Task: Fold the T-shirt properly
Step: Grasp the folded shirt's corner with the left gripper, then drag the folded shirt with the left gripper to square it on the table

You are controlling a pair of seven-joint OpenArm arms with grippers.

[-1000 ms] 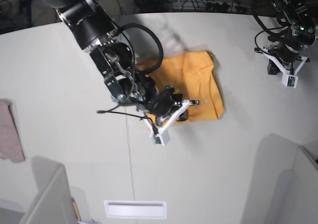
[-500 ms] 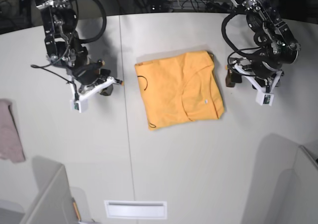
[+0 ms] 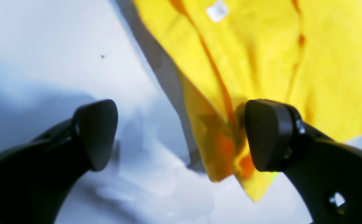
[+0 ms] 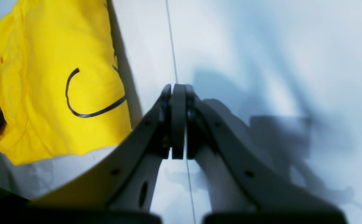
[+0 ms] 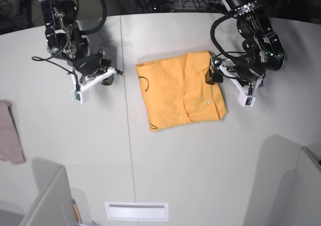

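The orange-yellow T-shirt (image 5: 180,90) lies folded into a rough rectangle in the middle of the table. Its black curved mark (image 4: 84,107) is on the side toward my right gripper, and a small white label (image 3: 217,11) shows on the other side. My left gripper (image 5: 212,74) stands open at the shirt's right edge. In the left wrist view, my left gripper (image 3: 181,135) has one finger (image 3: 268,133) over the T-shirt (image 3: 261,46) hem and the other over bare table. My right gripper (image 4: 177,121) is shut on nothing. In the base view my right gripper (image 5: 118,72) sits left of the shirt, apart from it.
A small pinkish-grey cloth (image 5: 10,131) lies at the table's left edge. A white slot plate (image 5: 136,211) sits near the front edge. Grey partitions stand at the front left (image 5: 45,201) and front right (image 5: 296,186). A seam (image 5: 128,136) runs down the table.
My right arm has pulled back from over the shirt to the left and stays shut. My left arm has moved in to the shirt's right edge and opened its jaws.
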